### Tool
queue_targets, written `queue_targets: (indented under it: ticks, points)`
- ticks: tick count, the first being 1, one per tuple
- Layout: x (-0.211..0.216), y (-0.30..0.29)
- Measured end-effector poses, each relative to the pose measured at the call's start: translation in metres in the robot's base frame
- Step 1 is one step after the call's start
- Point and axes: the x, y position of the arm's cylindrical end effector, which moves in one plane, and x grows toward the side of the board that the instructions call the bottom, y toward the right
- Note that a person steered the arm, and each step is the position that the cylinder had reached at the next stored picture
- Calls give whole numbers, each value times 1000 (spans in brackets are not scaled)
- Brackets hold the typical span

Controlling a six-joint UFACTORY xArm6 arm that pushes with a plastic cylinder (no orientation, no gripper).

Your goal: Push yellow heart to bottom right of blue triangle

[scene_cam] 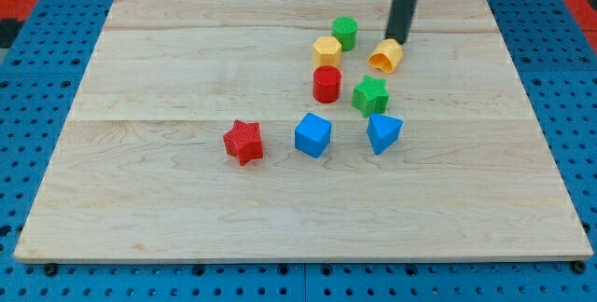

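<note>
My tip sits at the upper rim of the yellow heart, touching it or nearly so; contact cannot be confirmed. The rod has no jaws, so it grasps nothing and can only shove.

Key relation: the heart lies just below my tip and slightly to the view's left. The blue triangle is farther down the same line, with the green star between heart and triangle. My judgement is that a straight push toward the view's bottom would run the heart into the star.

Left of my tip: yellow hexagon, green cylinder and red cylinder, all crowded. Farther down-left: blue cube, red star.

To my tip's right and below-right the board is bare as far as its edge. Likely route: bring the heart down that right side, clear of the star, then stop below-right of the triangle.
</note>
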Motion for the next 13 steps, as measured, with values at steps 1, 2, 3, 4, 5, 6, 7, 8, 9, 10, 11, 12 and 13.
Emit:
queue_targets:
  ticks: [1, 2, 3, 4, 5, 6, 7, 8, 9, 10, 11, 12, 13]
  points:
    - [6, -40]
    - [32, -12]
    - [42, 29]
    - [52, 81]
    - [63, 96]
    - [60, 114]
    - [71, 132]
    - [111, 134]
    - [151, 134]
    - [192, 131]
    - [215, 121]
    - [204, 112]
    - [208, 84]
